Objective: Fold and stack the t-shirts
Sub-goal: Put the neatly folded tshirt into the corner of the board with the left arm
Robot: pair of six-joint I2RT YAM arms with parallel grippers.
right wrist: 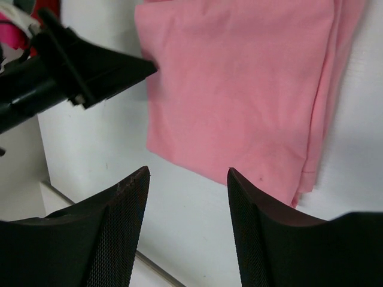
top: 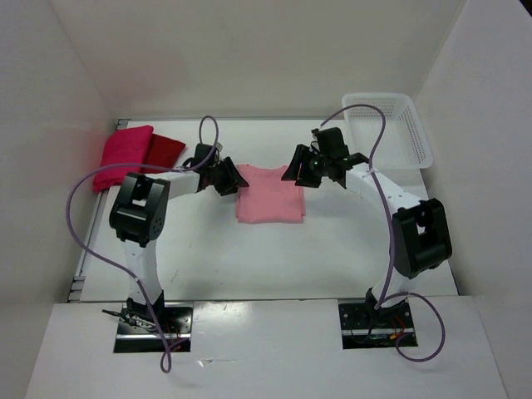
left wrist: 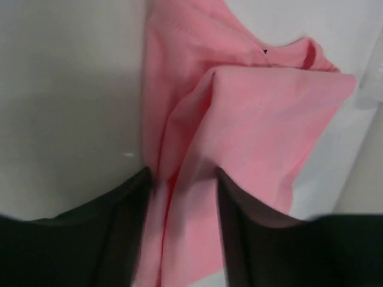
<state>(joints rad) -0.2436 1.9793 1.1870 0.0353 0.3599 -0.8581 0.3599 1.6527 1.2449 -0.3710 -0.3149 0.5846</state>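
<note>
Three t-shirts on the table (top: 274,266). The magenta t-shirt (top: 123,156) and dark red t-shirt (top: 165,148) lie touching at the far left. The salmon pink t-shirt (top: 270,198) lies at centre as a compact rectangle between the two grippers. The white mesh basket (top: 391,125) sits far right, well apart.

Step (judged): the salmon shirt's fold is at or near its end. Its edges are layered on one side, and the outline is fairly square in the top view.

Left gripper (top: 237,179): at the shirt's far-left corner. In its wrist view the jaws stand part-way apart with a raised ridge of salmon cloth running between them. I cannot tell whether they pinch it or merely straddle it.

Right gripper (top: 293,170): at the far-right corner, jaws part open, nothing between them (only bare table and the shirt's edge beyond the fingertips).

Pose: both arms reach forward from their bases, elbows out, forearms angled inward so the wrists converge over the shirt's far edge, fingers pitched down toward the cloth.

Next move calls for: pinching the ridge at the left corner if it is loose. Then a two-corner grip to carry the rectangle to the left pair without letting the layers slide open.
</note>
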